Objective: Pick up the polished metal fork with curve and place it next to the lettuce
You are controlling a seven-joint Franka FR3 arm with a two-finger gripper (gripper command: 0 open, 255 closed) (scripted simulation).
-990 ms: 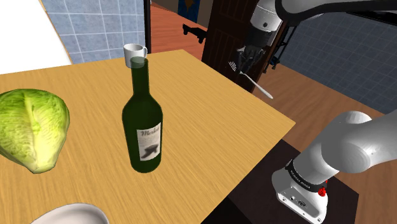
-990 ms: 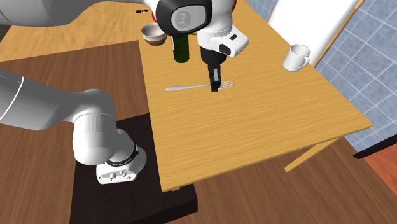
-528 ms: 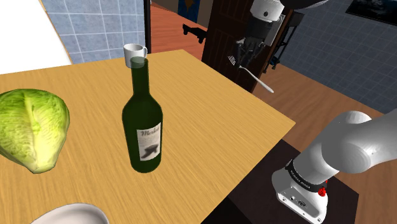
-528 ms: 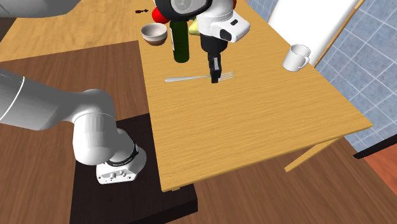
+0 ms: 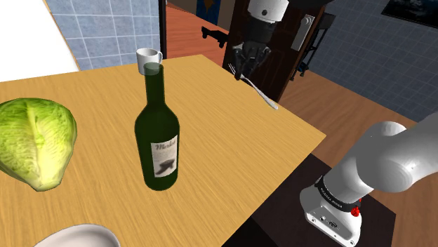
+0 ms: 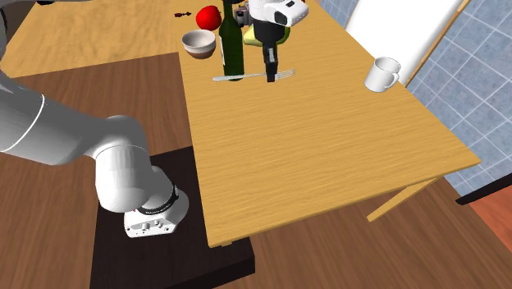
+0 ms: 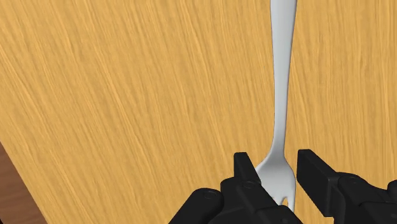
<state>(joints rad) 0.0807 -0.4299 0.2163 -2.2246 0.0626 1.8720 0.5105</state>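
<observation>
1. My gripper (image 7: pixel 278 164) has its fingers pinched narrowly on the silver fork (image 7: pixel 282 83), near its tines.
2. The handle sticks out past the fingertips over the wooden table (image 7: pixel 127 95).
3. The lettuce (image 5: pixel 35 144) lies well apart from them.

The scene was lit brightly and evenly, as by diffuse light from above. The table (image 5: pixel 231 140) was rendered with streaked wood grain in every view. Soft grey shading was seen under the arm (image 6: pixel 74 131), faint highlights on the bottle (image 5: pixel 156 126), and a pale, gentle gradient along the fork (image 7: pixel 282 83).
</observation>
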